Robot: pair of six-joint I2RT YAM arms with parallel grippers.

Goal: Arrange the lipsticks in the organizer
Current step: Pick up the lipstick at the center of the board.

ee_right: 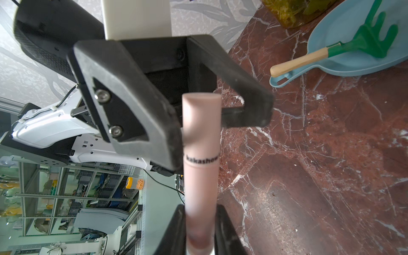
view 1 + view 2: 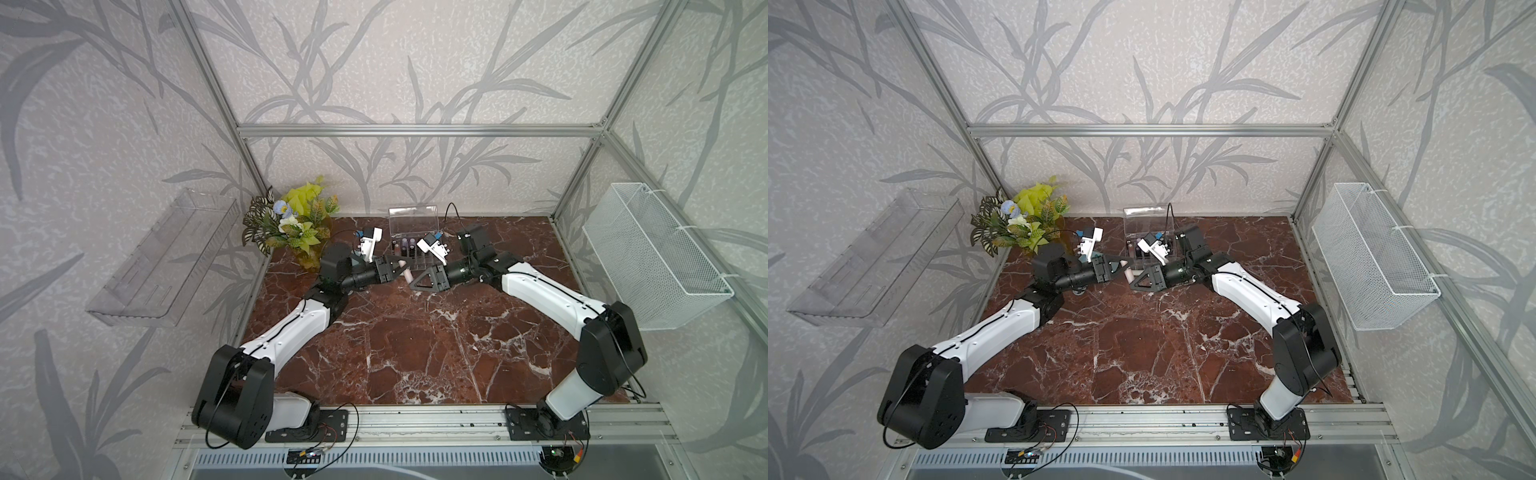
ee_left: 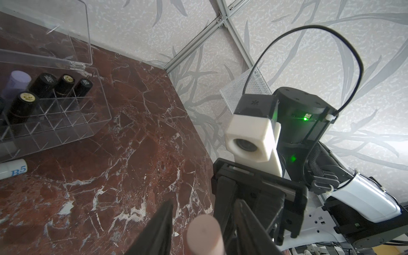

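Passing the pink lipstick [image 1: 202, 176] from arm to arm looks like the reason both meet above the middle of the desk [image 2: 415, 353], on the near side of the organizer [image 3: 103, 106]. Your right claw [image 1: 199, 231] is clamped on one end of the tube, which leaves the other end bare for the left claw [image 3: 204, 206]. Its jaws straddle that free end, still open and closing about it, but they do not grip yet.

I'd judge the swap lets you regrip so the tube can go upright into a cell. The organizer sits at the far middle of the desk with its lid [image 3: 66, 33] tipped back, so the cells are open from above. Upright in the far cells stand black-capped lipsticks [image 3: 43, 85] and a lilac one [image 3: 17, 80]; the nearer cells look empty. A white tube [image 3: 13, 169] lies on the desk just beside the organizer's near wall.

As for writing, the pink tube says "kakashow" in black and the white tube "B5" in blue. The round stickers on the black caps are too small to read.
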